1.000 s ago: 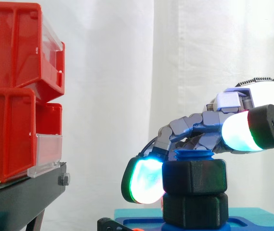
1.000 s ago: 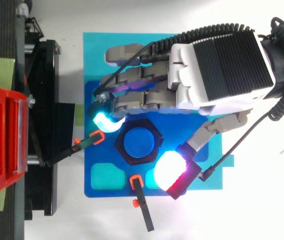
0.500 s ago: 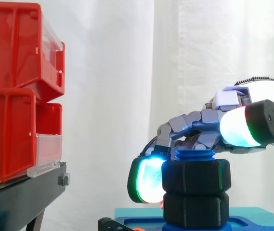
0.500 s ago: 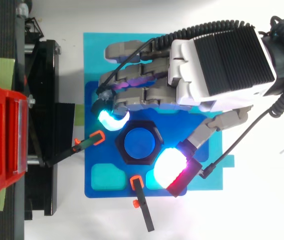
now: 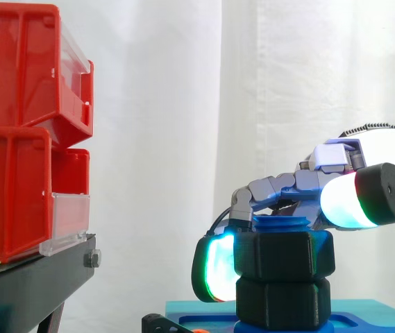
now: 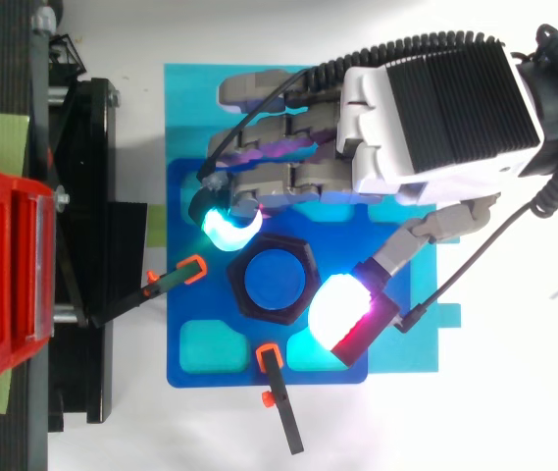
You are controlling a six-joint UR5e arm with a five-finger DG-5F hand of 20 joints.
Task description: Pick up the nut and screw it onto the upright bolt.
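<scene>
A black hex nut [image 6: 303,257] sits on the upright blue bolt [image 6: 273,283], whose top pokes out above it [image 5: 279,223]. In the side view this nut [image 5: 284,254] rides right above a second black hex piece [image 5: 283,302] at the bolt's foot. My hand [image 6: 435,108] reaches in from the right and is partly closed over the nut. One glowing cyan fingertip [image 6: 225,224] presses its far-left corner and the glowing thumb pad [image 6: 342,314] hangs above its near-right side. In the side view the finger pad [image 5: 216,270] lies against the nut's left face.
The bolt stands on a blue base plate [image 6: 178,186] with teal recesses. Two black clamps with orange tips [image 6: 166,283] [image 6: 277,397] lie at its left and front edges. Red bins [image 5: 17,132] stacked on a black stand [image 5: 30,284] fill the left side.
The hand has come down a little and closed further: the thumb pad came in closer to the nut and the fingertip slid along its far corner. The nut has turned slightly with it.
</scene>
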